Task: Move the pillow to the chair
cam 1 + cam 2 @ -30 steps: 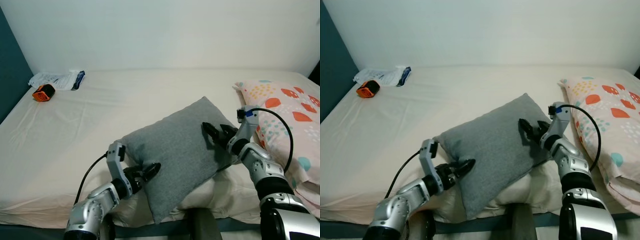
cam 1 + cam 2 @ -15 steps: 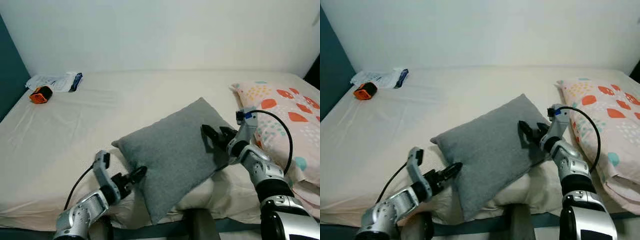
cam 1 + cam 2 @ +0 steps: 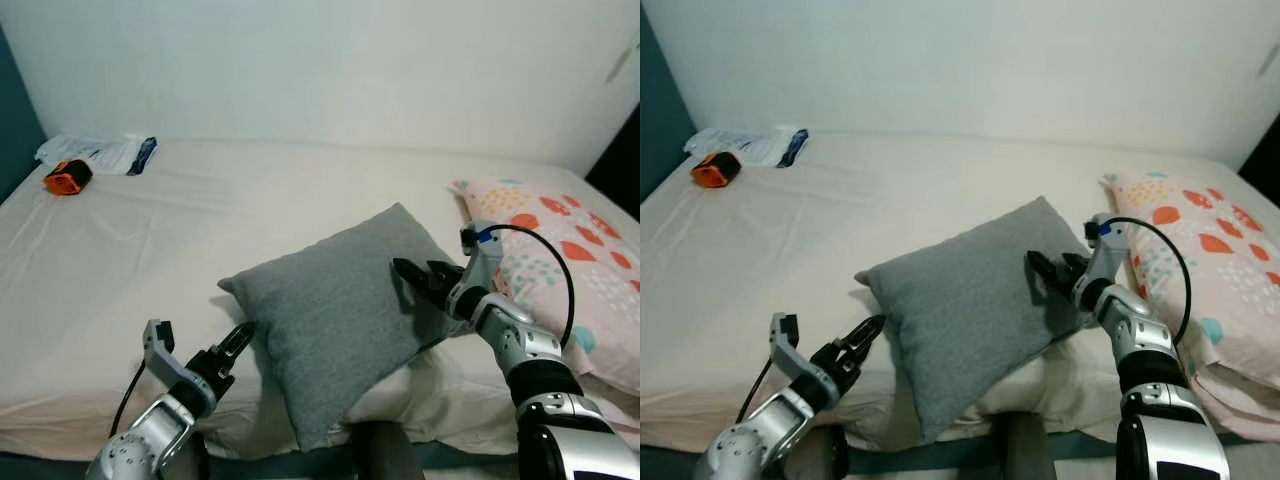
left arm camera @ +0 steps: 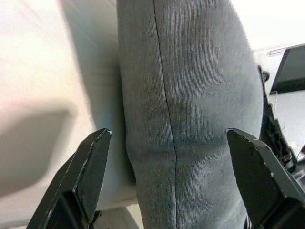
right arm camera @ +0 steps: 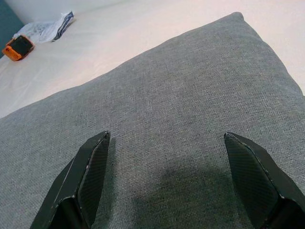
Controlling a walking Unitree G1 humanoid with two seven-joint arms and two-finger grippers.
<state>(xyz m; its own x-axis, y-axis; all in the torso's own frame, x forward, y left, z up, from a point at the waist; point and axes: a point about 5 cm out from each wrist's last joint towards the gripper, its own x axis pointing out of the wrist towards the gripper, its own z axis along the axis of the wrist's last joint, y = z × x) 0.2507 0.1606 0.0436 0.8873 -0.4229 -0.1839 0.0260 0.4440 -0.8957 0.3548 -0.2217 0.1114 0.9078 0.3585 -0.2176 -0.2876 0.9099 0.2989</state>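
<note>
Cream sheets cover the bed [image 3: 200, 220] under a pale wall, with an orange object [image 3: 62, 178] and a plastic packet [image 3: 100, 152] at its far left corner. Low on the left, the left gripper [image 3: 230, 350] hangs just beside the pillow's edge, fingers spread and holding nothing. A grey pillow [image 3: 335, 310] lies near the bed's front edge. On its right side the right gripper [image 3: 418, 283] rests, fingers spread wide. Farthest right is a patterned pillow [image 3: 560, 240].
</note>
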